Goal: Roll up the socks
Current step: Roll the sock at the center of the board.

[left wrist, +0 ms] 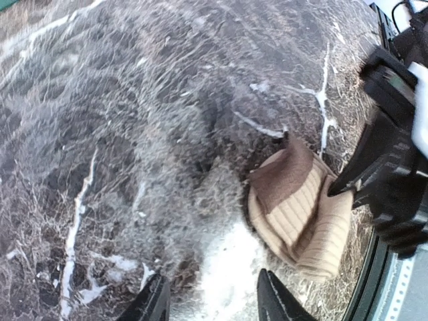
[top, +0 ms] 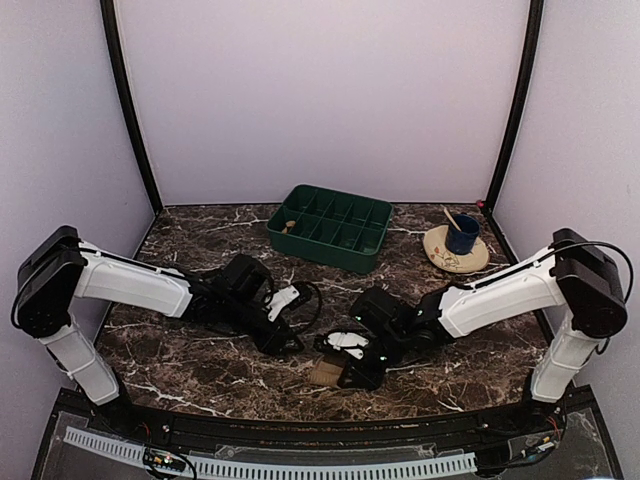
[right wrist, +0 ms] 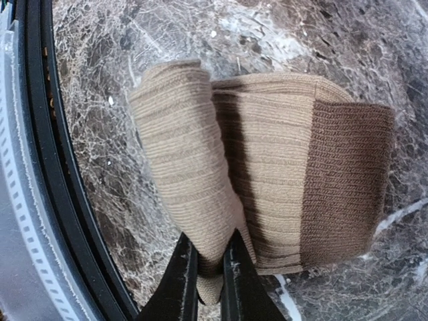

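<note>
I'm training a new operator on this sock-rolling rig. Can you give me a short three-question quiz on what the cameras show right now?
1. True or false: the left pincer grips the tan sock.
2. What does the right pincer hold? A nothing; B a fold of the tan sock; C a pen.
3. Name what stands on the plate at the back right of the top view.
Key: 1 false, it is open with nothing between its fingers. 2 B. 3 the blue cup.
</note>
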